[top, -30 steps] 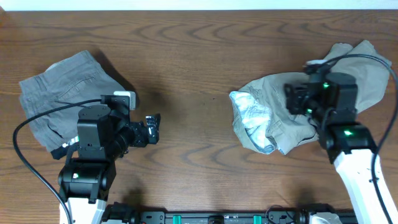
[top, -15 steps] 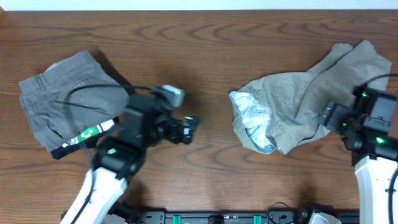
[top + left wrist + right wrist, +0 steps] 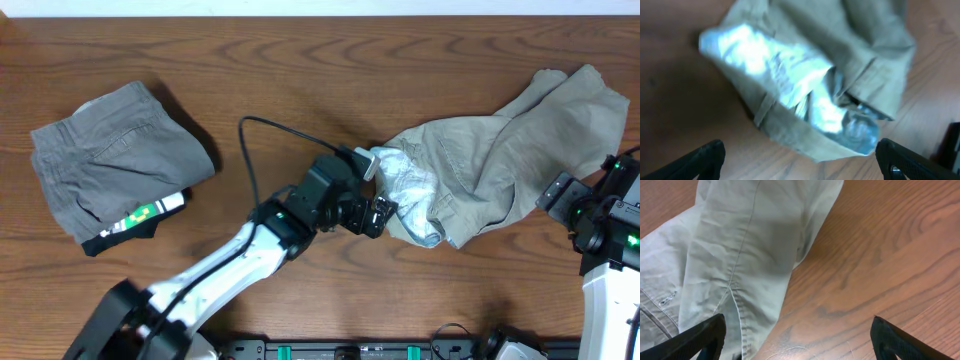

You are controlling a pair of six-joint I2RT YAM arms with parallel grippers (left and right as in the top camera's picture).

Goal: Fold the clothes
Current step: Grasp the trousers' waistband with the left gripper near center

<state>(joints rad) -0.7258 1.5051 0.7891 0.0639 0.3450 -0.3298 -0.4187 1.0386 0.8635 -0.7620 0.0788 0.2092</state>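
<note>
A: Clothes (image 3: 500, 150), loc.?
B: Crumpled, right side of table (image 3: 300, 80). Left gripper (image 3: 385, 215) at its striped end, jaws wide, nothing held.
A: Right gripper (image 3: 797, 330)?
B: Over clothes' near edge. Jaws wide, empty.

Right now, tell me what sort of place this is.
Likely a robotics lab bench for laundry folding: a brown wooden table, two white-and-black robot arms, crumpled pale khaki-green cotton shorts and folded darker grey shorts.
</note>
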